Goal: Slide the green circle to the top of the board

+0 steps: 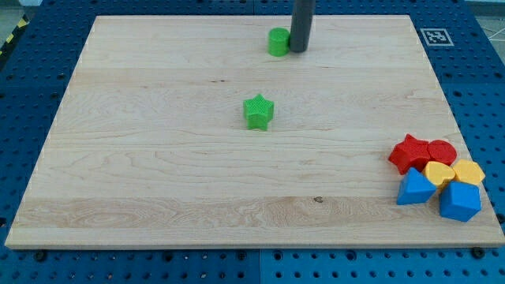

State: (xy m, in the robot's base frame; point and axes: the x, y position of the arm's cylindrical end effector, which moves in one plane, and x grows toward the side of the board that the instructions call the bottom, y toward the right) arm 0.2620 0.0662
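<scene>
- The wooden tabletop (pixel 158 181) lies on a blue pegboard; its far edge runs along the view's top.
- Red, yellow and blue blocks (pixel 436 175) cluster far toward the view's bottom right of the green circle.
- A green star (pixel 258 111) sits below the circle, well apart.
- The green circle (pixel 278 42) sits close to the top edge.
- My tip (pixel 298 50) touches the circle's right side; no gripper exists to open or close.

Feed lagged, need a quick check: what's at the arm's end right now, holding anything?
No claw, only a rod: my tip holds nothing and sits right beside the green circle, on its right in the view, near the board's top edge.
</scene>
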